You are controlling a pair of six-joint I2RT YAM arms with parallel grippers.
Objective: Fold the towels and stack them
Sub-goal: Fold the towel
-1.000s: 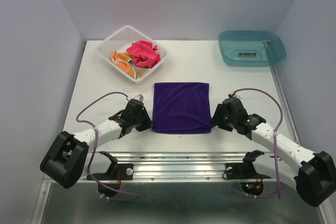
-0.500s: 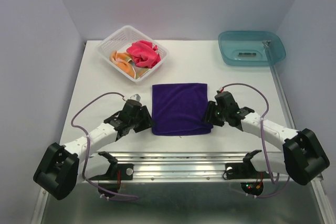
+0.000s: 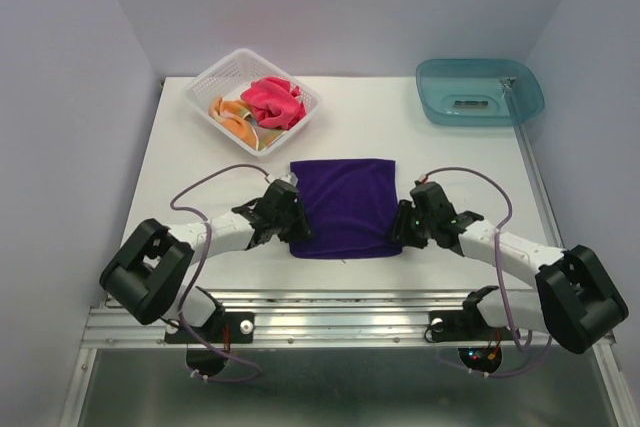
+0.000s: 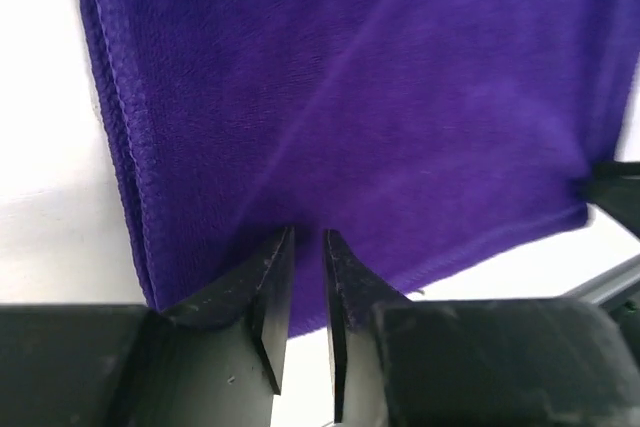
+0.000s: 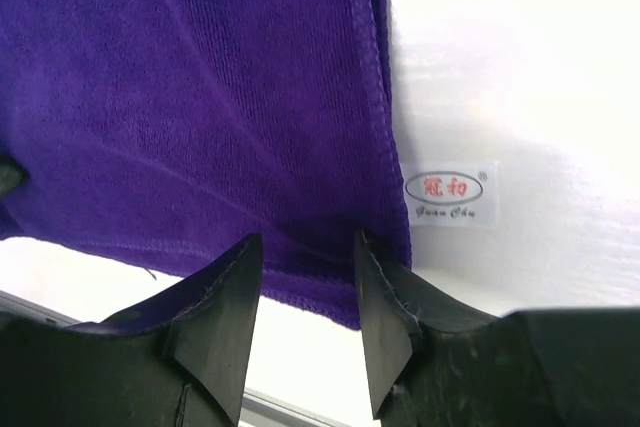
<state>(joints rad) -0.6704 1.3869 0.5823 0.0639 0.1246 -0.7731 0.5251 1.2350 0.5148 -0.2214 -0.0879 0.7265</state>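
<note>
The purple towel (image 3: pixel 345 205) lies folded flat on the white table, between both arms. My left gripper (image 3: pixel 297 230) sits at its near left corner. In the left wrist view its tips (image 4: pixel 308 234) rest on the purple towel (image 4: pixel 350 97) with a narrow gap and nothing pinched between them. My right gripper (image 3: pixel 400 232) is at the near right corner. In the right wrist view it (image 5: pixel 308 237) stands open astride the hem of the purple towel (image 5: pixel 200 97). The pink towel (image 3: pixel 272 102) and the orange towel (image 3: pixel 232 115) lie crumpled in the basket.
The white mesh basket (image 3: pixel 240 53) stands at the back left and a teal tray (image 3: pixel 432 87) at the back right. A white brand label (image 5: pixel 452 192) lies beside the towel's right edge. The metal rail (image 3: pixel 340 307) runs along the table's near edge.
My left gripper has swung right onto the towel's near left corner; its jaws widened, then narrowed. My right gripper has moved in to the near right corner and closed a little.
</note>
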